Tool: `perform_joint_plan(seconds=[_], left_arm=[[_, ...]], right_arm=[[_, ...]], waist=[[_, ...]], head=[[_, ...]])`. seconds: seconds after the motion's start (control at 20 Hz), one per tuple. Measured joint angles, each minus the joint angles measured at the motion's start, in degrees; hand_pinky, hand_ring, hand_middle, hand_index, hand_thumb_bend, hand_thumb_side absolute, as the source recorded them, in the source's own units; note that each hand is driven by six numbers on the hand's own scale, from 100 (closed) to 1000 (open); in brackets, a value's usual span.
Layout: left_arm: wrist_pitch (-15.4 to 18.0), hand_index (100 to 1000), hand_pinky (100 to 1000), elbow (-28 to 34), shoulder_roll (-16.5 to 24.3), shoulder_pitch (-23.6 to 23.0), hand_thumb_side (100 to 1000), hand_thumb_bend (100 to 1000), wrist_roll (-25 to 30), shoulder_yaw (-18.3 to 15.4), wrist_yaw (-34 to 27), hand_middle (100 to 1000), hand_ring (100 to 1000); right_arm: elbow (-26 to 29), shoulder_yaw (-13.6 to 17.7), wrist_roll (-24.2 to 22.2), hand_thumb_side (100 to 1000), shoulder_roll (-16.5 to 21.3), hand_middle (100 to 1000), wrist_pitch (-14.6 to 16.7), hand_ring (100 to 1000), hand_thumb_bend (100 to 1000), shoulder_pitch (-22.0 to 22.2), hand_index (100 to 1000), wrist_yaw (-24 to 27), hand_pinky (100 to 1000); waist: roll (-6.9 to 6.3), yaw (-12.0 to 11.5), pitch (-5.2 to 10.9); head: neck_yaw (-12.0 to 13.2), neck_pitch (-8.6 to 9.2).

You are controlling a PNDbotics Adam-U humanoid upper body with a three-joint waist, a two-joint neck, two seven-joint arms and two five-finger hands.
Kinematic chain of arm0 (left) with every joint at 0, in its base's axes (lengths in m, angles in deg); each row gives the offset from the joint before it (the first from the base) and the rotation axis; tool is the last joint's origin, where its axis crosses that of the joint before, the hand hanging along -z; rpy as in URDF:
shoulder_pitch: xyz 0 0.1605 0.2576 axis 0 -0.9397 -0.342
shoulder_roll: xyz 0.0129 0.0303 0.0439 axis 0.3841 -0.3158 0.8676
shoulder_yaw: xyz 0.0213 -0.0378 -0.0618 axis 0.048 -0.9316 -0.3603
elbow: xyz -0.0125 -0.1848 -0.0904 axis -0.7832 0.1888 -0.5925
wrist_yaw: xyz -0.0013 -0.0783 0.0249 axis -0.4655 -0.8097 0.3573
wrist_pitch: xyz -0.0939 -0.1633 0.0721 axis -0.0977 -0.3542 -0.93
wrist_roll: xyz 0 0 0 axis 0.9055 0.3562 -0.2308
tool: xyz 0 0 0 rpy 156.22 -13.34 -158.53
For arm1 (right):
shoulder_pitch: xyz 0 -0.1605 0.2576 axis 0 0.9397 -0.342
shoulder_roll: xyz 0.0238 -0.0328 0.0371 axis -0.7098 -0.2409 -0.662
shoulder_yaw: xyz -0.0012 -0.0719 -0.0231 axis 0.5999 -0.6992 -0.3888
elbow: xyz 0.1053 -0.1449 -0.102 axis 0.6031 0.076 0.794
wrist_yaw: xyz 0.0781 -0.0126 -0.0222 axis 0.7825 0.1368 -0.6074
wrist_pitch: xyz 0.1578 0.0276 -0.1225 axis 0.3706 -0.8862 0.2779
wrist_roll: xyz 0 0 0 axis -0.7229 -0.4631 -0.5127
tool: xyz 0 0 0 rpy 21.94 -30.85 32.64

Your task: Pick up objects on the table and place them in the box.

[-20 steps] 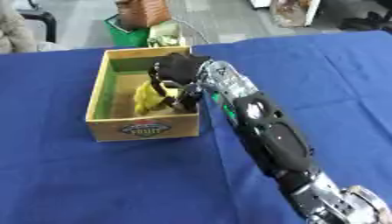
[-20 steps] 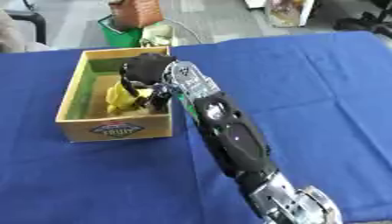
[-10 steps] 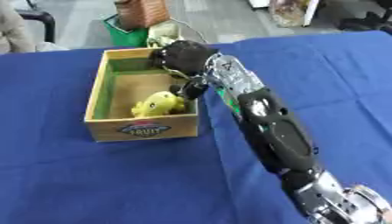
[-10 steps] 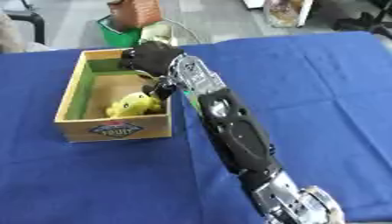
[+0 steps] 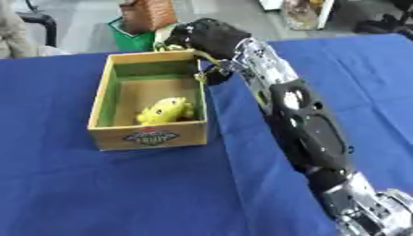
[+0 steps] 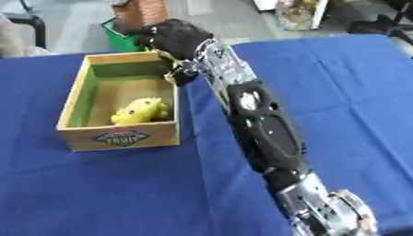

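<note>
One yellow toy (image 5: 165, 110) lies inside the wooden box (image 5: 103, 103), toward its near end. My right hand (image 5: 208, 38) hangs above the box's far right corner, close to it; I cannot tell its finger state.

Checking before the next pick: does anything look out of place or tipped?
Nothing stands out. The yellow toy lies inside the box, which sits upright on the blue cloth; the right hand is above its far corner.
</note>
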State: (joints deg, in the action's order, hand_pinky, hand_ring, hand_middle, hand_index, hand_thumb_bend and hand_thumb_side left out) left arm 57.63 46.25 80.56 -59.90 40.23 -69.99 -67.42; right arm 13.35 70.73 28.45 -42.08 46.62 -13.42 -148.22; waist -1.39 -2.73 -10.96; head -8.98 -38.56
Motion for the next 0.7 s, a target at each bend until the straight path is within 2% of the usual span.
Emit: perform_joint_plan(seconds=[0.25, 0.7], left_arm=[[0.0, 612, 482, 0.0, 0.0, -0.1, 200, 729, -0.07, -0.09, 0.0, 458, 413], [0.01, 612, 482, 0.0, 0.0, -0.44, 200, 731, -0.26, -0.34, 0.02, 458, 412]], right_arm=[[1.58, 0.01, 2.3, 100, 4.75, 802, -0.9, 761, 104, 0.77, 905, 5.71, 774], [3.64, 1.64, 3.91, 100, 12.5, 788, -3.07, 749, 100, 5.86, 901, 15.29, 772]], waist=[[0.07, 0.46, 0.08], [-0.25, 0.87, 0.2]], head=[[0.37, -0.16], [0.84, -0.22]])
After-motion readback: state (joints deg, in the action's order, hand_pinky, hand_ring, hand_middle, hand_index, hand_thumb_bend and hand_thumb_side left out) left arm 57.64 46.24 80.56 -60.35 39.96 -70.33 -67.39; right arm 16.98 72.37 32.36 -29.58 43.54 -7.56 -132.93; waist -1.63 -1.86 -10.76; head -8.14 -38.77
